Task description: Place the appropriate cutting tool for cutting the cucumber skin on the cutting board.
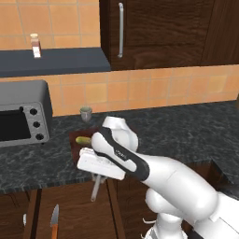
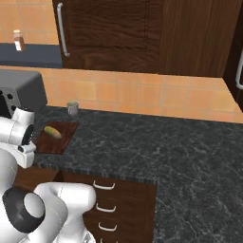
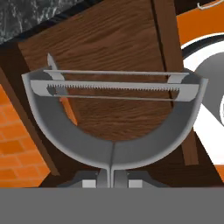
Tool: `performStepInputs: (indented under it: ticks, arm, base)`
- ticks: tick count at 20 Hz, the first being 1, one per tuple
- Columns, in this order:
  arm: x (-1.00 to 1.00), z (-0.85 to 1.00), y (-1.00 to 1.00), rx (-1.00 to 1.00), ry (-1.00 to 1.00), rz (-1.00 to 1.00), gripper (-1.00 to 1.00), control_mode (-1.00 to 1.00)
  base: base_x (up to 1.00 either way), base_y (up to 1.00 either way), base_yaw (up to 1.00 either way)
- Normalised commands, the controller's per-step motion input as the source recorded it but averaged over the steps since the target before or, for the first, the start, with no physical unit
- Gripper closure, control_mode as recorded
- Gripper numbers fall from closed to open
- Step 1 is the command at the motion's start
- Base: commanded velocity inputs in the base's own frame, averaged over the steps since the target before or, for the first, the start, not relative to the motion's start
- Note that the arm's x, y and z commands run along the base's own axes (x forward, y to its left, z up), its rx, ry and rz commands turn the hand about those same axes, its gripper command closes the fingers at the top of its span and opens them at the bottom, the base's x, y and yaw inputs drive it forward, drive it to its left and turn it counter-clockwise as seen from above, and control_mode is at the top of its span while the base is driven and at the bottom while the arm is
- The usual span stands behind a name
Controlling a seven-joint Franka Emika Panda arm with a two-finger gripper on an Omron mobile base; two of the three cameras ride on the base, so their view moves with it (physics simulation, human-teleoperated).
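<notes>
Peeler (image 3: 113, 144) head fills the frame: grey loop, serrated blade across its top, stem running down between the fingertips. Behind it, an open brown drawer; orange brick at left.

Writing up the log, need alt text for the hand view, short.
A grey peeler fills the frame close up, its curved loop head and toothed crossbar spreading wide and its stem running down between the gripper fingertips at the bottom. Behind it is an open dark wooden drawer, with orange brick-patterned floor at left.
</notes>
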Motion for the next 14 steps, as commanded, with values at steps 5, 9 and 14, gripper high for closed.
performStepInputs:
  ticks: [5,9,14]
  arm:
    - [0.57,0.42,-0.38,0.0,0.14,-0.17,1.0,-1.0]
    - [0.58,0.26,-0.29,0.0,0.13,-0.15,1.0,-1.0]
    - [0.5,0.07,-0.17,-0.07,0.02,-0.14,1.0,-1.0]
  base:
    - [0.0,0.0,0.0]
    - [0.0,0.0,0.0]
    - [0.0,0.0,0.0]
